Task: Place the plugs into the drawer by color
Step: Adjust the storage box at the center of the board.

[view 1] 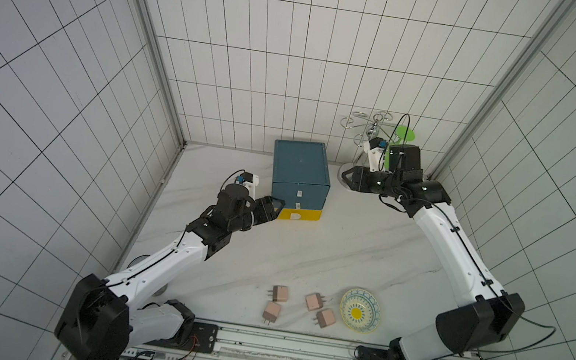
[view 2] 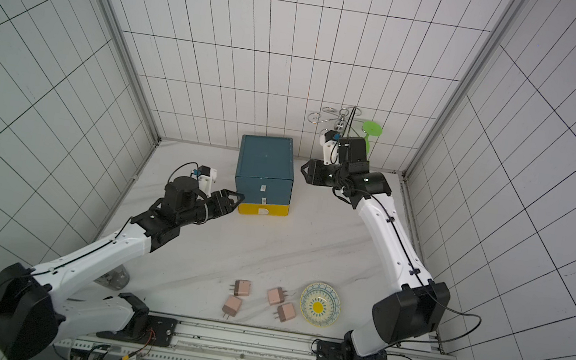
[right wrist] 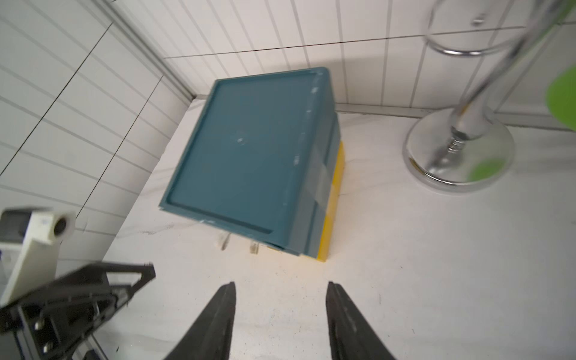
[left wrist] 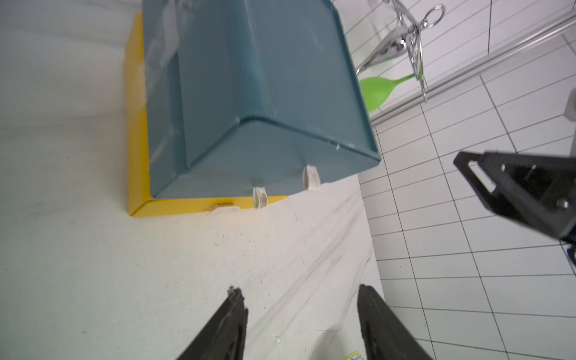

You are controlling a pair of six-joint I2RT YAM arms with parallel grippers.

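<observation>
1. Four pinkish-beige plugs [view 1: 313,302] lie loose near the bench's front edge, right of centre. The right pair nearly touch and sit just beside the patterned dish [view 1: 360,310]. If you come down sloppy you'll knock a neighbour or clip the dish rim.
2. No teal plugs in view. You can't see what any drawer holds, so mixing colours is your main risk.
3. Drawer unit [view 1: 300,167] is at the back edge, centre. Its blue drawers look shut, and the yellow drawer [view 1: 306,214] at the bottom sticks out only slightly. The white pull tabs [left wrist: 259,197] are small, so a missed pinch just shoves the unit.
4. Left gripper [view 1: 277,209]: jaws well apart, empty, just off the unit's front left corner. Right gripper [view 1: 344,177]: jaws apart, empty, off its right side near the chrome stand [view 1: 372,124]. A wide swing could tip the stand.
5. Plug look: small rounded matte cubes on their sides, two short prongs each, pointing different ways. Grip the body, not the prongs.
</observation>
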